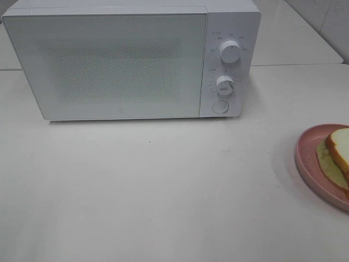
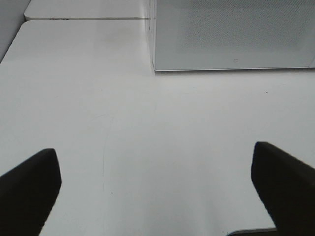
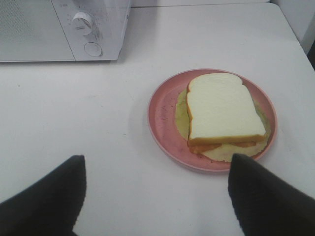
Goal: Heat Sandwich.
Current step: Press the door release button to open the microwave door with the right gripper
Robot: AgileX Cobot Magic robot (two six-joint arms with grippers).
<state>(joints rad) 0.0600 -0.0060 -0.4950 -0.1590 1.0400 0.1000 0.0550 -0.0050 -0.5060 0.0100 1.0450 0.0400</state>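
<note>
Your right hand (image 3: 156,158) hangs above the counter (image 1: 163,191) with its two dark fingers spread wide and nothing between them. Your left hand (image 2: 153,150) is also fully open and empty. It faces bare counter, with no food in its view.

Just beyond the right hand's fingertips sits a round pink plate (image 3: 162,118) carrying the sandwich (image 3: 221,108). The sandwich is white bread with a golden-brown crust and a pale green layer showing at the edges. It lies flat on the plate, ahead of the hand and apart from it, closer to one finger than to the other. The left hand is well apart from it. In the high view the plate sits at the right edge of the counter and is partly cut off by the frame. Neither hand appears in that view.

Farther back stands a white microwave (image 1: 109,65) with its door (image 1: 106,63) shut. Two knobs, an upper (image 1: 231,52) and a lower (image 1: 224,84), are set over a round button (image 1: 220,106) on its right panel.

Judging from this, the task is at its very start: nothing is gripped, the door is closed and the sandwich is not yet inside. The next move calls for opening the microwave, probably with that round button, though its purpose cannot be confirmed. You then bring the right hand forward and down to close on the plate's near rim, keeping it level.
</note>
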